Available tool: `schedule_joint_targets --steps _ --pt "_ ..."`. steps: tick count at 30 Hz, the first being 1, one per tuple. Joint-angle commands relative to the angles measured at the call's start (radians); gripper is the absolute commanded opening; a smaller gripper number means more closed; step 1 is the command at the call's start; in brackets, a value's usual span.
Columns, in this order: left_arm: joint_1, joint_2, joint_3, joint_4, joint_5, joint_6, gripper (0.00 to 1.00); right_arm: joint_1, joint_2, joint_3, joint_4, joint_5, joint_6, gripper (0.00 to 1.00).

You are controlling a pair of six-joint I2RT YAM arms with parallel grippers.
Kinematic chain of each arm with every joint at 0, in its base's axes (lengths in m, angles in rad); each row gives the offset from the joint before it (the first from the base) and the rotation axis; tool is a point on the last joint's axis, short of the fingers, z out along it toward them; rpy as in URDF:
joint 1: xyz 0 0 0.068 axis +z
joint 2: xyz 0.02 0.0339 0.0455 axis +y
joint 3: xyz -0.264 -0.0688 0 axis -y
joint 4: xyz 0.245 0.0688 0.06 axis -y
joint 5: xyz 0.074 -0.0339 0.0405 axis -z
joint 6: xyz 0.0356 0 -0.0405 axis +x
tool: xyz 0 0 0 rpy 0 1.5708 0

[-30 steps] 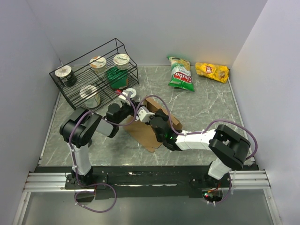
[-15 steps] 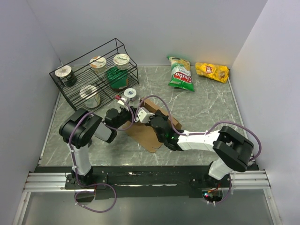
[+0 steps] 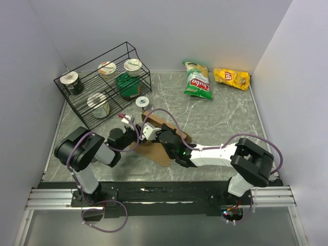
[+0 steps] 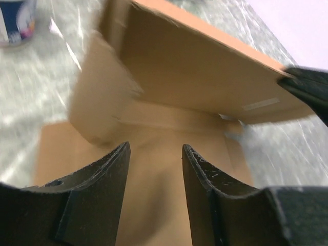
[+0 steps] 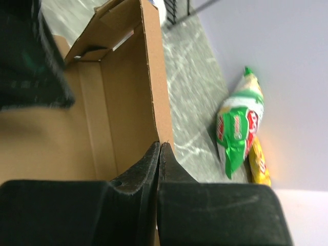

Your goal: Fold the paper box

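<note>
Folding stage: paper box (image 3: 155, 147) lay on the counter (image 3: 220, 115), near the arm bases and between the two hands. The base was flat, one long wall was raised and an end flap was part-turned. Judged partly formed, not yet closed.
Left arm pose: elbow low and bent out to the left, forearm reaching right, wrist tipped down toward the box's left end.
Left hand (image 4: 154, 149): fingers apart, nothing between them; box floor showed beyond the gap. Judged poised over the interior to press the base or catch the end flap.
Raised wall (image 4: 205, 77): leaning rather than square, top edge free along most of its length.
Right hand (image 5: 159, 145): fingers pressed together, tips at the wall's edge. Could not tell whether any cardboard was nipped between them. Read as bracing the wall upright while the left worked.
Right arm pose: stretched low across the counter from the right base, wrist at the box's right side.
Chip bags (image 3: 197, 81): back right, well apart from the box, not involved.
</note>
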Motion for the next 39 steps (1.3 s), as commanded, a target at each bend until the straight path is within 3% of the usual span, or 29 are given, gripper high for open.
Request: schedule_joint_targets --steps 1,6,10,11,13,14,18,19,23,31,39 --pt "-0.030 -0.084 -0.073 0.251 -0.024 -0.049 0.51 0.046 0.058 0.026 -0.077 -0.137 0.045 0.00" --pt "-0.059 -0.214 -0.154 0.206 -0.052 -0.056 0.52 0.054 0.033 0.039 -0.097 -0.191 0.085 0.00" --pt "-0.057 -0.451 -0.205 0.059 -0.087 -0.056 0.58 0.043 0.021 0.027 -0.089 -0.175 0.074 0.00" --pt "-0.056 -0.512 -0.208 -0.058 -0.103 -0.043 0.60 0.037 0.016 0.023 -0.098 -0.184 0.076 0.00" --pt "-0.037 -0.697 -0.188 -0.210 -0.158 -0.020 0.70 0.020 0.002 0.023 -0.117 -0.207 0.082 0.00" --pt "-0.027 -0.752 -0.176 -0.375 -0.169 0.005 0.73 0.015 -0.001 0.021 -0.124 -0.211 0.083 0.00" --pt "0.114 -0.931 -0.148 -0.544 -0.100 0.010 0.95 -0.014 -0.021 0.023 -0.144 -0.220 0.077 0.00" --pt "0.195 -0.925 -0.124 -0.564 -0.053 0.009 0.97 -0.023 -0.024 0.030 -0.152 -0.238 0.079 0.00" --pt "0.309 -0.741 -0.027 -0.641 0.115 0.032 0.98 -0.063 -0.027 0.055 -0.195 -0.273 0.085 0.00" --pt "0.322 -0.514 0.048 -0.523 0.137 0.072 0.96 -0.116 -0.033 0.078 -0.244 -0.347 0.122 0.00" --pt "0.322 -0.298 0.110 -0.443 0.160 0.102 0.83 -0.127 -0.005 0.079 -0.241 -0.356 0.126 0.00"
